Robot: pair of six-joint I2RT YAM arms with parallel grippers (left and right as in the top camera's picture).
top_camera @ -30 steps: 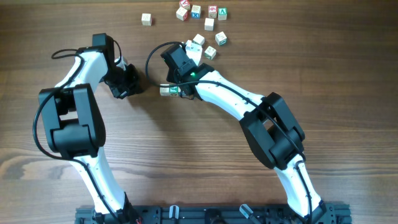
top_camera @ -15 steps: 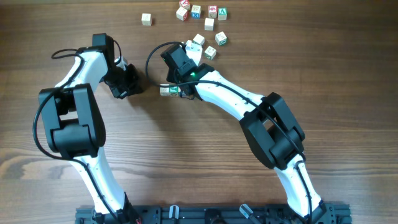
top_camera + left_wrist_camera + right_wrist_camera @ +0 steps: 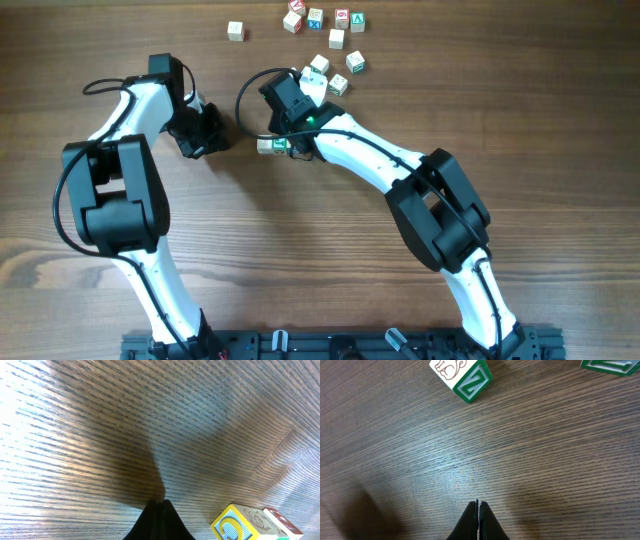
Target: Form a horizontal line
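Observation:
A short row of small wooden cubes [image 3: 270, 146] lies at the table's middle, its right end hidden under my right arm; a pale cube and a green-marked one show. The left wrist view catches a yellow-faced cube [image 3: 235, 525] touching a red-marked one [image 3: 282, 522]. My left gripper [image 3: 207, 135] [image 3: 159, 503] sits left of the row, shut and empty, apart from it. Just above the row, my right gripper [image 3: 290, 100] [image 3: 478, 505] is shut on nothing over bare wood. A green Z cube [image 3: 465, 377] lies ahead of it.
Several loose cubes are scattered at the back: one alone [image 3: 236, 31], a cluster with red, blue and green marks [image 3: 325, 18], and nearer ones [image 3: 354, 62] [image 3: 338, 85]. A second green cube [image 3: 615, 364] sits at the right wrist view's top edge.

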